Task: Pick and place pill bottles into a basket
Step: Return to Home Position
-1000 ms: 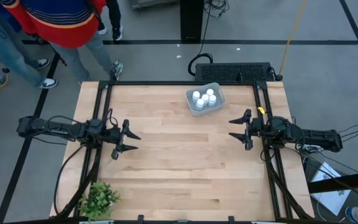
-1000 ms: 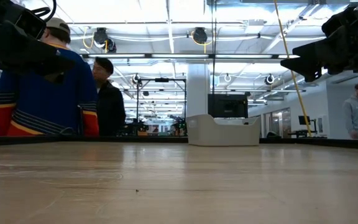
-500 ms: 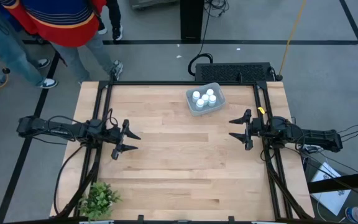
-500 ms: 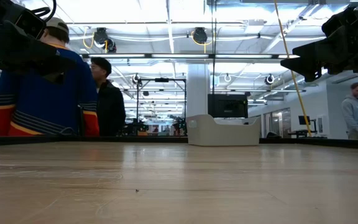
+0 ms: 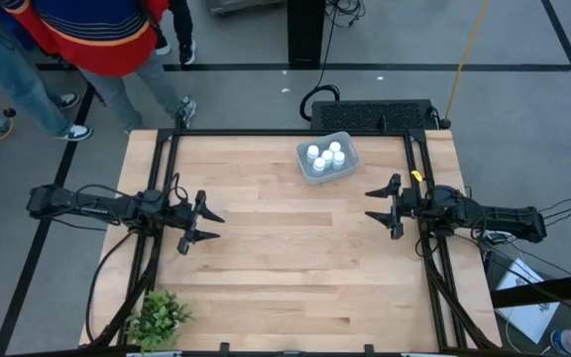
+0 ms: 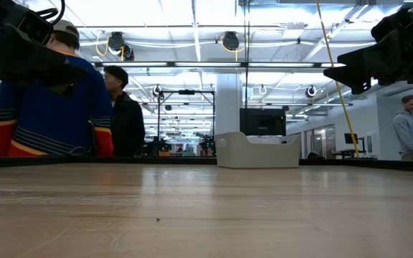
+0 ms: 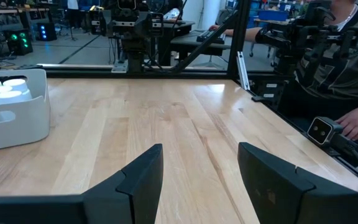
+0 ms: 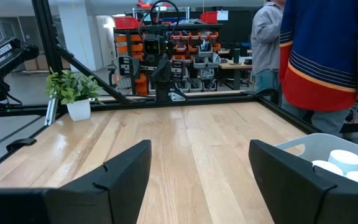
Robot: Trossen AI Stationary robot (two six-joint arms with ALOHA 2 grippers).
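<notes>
Blond wood runs the whole tabletop (image 5: 285, 268), with a small potted plant (image 5: 157, 317) at the near left corner. Beside it, the left gripper (image 5: 211, 226) hangs above the left edge, fingers partly open and holding nothing. Three people (image 5: 97, 40) stand just off the far left corner, close to that arm's side.

Toward the middle of the far edge sits the basket (image 5: 351, 149), with all five pill bottles (image 5: 326, 159) upright inside it, caps clustered together. None shows on the table outside it. On the right, the right gripper (image 5: 368, 203) hovers over the table's right side, its fingers parted too and empty, well apart from the basket.

The job looks done, so what I'd worry about is small. If either arm swings wide while parking, it could clip the light basket and tip the bottles. A person leaning in over the corner could also meet the left arm.
</notes>
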